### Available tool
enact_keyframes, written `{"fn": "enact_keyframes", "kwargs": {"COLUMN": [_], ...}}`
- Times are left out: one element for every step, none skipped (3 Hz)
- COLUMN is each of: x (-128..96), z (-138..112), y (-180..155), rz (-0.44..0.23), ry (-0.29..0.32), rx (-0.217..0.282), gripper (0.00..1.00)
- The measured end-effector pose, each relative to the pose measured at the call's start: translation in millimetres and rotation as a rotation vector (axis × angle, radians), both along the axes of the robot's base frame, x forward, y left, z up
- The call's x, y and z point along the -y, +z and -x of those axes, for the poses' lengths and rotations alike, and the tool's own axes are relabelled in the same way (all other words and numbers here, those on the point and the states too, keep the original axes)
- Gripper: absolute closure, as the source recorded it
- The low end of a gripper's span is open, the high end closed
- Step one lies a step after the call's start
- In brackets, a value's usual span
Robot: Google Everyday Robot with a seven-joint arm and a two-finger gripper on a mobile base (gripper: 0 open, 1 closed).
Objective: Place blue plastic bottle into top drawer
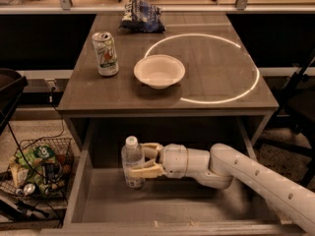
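Hand (136, 159) in drawer (78, 193), perhaps beneath tabletop (211, 85)

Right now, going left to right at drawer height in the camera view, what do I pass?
Wire basket → blue plastic bottle, upright in the top drawer → gripper, opening around the bottle from its right → white arm.

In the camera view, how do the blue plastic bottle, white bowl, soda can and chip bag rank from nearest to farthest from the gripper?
From the gripper, inside the top drawer:
1. blue plastic bottle, at its fingers
2. white bowl, tabletop centre
3. soda can, tabletop left
4. chip bag, far edge
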State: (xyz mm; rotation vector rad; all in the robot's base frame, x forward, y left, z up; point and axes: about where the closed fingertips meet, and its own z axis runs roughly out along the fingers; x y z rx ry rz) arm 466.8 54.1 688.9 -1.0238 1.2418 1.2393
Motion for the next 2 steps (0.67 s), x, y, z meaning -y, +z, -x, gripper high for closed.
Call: {"fn": "enact_keyframes", "kwargs": {"x": [-0.1, -0.2], "z": [0.0, 0.1], "y": [1.2, 1.2], "rz": [0.0, 0.0], "ry": [0.0, 0.0], "rx": [0.0, 0.0], "gripper": [0.61, 0.3]}}
